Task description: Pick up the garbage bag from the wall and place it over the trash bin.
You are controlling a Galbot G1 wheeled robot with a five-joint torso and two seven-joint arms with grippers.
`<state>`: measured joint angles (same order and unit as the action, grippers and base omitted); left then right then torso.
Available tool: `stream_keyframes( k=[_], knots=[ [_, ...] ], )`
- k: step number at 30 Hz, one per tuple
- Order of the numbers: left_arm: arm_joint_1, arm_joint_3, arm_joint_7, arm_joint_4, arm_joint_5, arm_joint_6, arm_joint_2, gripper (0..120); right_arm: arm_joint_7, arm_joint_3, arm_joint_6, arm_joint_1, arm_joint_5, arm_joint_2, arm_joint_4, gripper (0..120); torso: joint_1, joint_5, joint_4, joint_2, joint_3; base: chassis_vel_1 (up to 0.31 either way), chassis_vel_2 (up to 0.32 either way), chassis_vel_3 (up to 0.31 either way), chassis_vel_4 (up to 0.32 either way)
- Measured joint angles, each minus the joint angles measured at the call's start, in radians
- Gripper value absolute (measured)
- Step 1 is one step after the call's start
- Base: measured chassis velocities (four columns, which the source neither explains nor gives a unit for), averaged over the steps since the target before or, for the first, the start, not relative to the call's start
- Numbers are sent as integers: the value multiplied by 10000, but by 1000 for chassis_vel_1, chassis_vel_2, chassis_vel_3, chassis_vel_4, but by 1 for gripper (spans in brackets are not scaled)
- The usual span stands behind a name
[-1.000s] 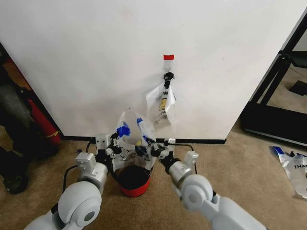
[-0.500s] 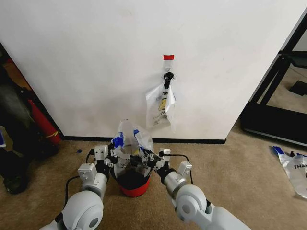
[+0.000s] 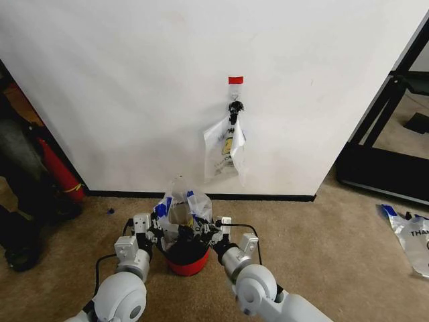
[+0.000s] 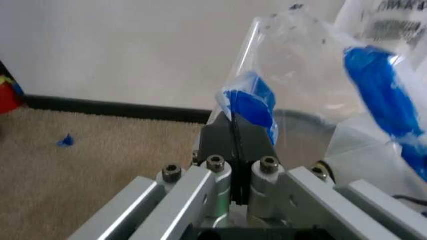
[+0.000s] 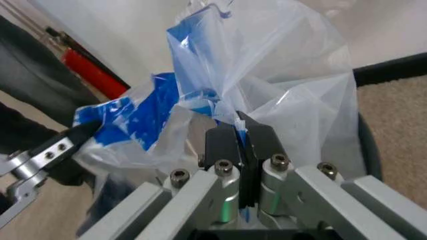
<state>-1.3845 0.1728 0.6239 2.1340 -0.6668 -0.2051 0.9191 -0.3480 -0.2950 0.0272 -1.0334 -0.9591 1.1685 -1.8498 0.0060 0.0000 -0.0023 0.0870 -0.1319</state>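
White wall [image 3: 134,80] rising behind carpet, left gripper [image 4: 233,131] and right gripper [image 5: 241,134] each pinching the garbage bag [image 3: 179,204] closed-jawed, holding it over the trash bin [image 3: 186,260].

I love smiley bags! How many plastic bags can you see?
3 that I can tell apart: the garbage bag held over the trash bin, the bunch on the black hook, which may hide more, and one on the carpet far right.
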Motion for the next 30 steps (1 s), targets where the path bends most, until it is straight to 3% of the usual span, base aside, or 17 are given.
stream_keyframes(
  k=[11, 18, 30],
  knots=[
    [-954, 35, 111, 485, 398, 57, -74, 0, -955, 62, 437, -602, 47, -839, -1230, 0, 0, 0, -1, 0, 1, 0, 0, 0, 0],
    [-1557, 193, 128, 696, 517, -52, -343, 0, -1276, 93, 828, -744, 63, -1085, -1622, 0, 0, 1, 0, 0, 1, 0, 0, 0, 0],
    [-2286, 140, 521, 927, 715, -354, -194, 0, -1824, 156, 1462, -1111, 69, -1420, -2109, 0, 0, 0, -1, 0, 1, 0, 0, 0, 0]
  ],
)
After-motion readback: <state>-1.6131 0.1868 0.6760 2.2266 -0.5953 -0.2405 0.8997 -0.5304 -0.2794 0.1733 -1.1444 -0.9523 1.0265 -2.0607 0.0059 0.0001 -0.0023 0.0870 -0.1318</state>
